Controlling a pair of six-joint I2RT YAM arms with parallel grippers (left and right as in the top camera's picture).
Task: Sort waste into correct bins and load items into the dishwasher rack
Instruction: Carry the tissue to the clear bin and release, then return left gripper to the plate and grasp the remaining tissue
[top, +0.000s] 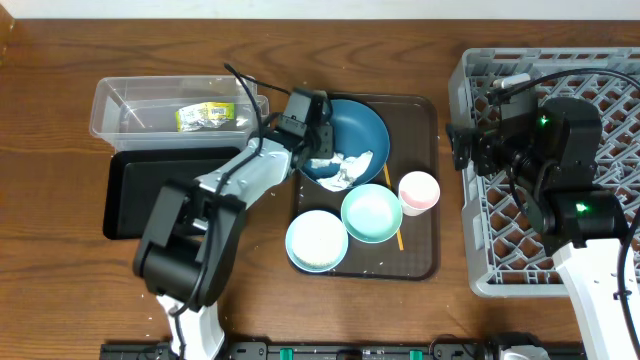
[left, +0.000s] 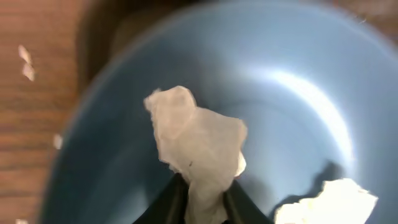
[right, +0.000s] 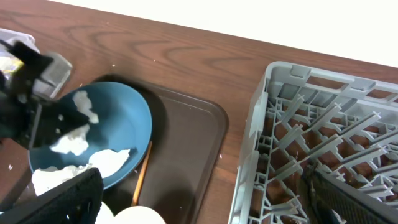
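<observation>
Left end effector (left: 205, 200), angled down over the dark-blue dish (left: 298, 93), pinches a tissue (left: 196, 137).

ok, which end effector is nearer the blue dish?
Left. The left end effector is over the blue dish, pinching a tissue; the right end effector is over the rack, clear of the dish.

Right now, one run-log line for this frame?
left end effector: shut on tissue over blue dish | right end effector: open, above dishwasher rack | wrapper: in clear tub
</observation>
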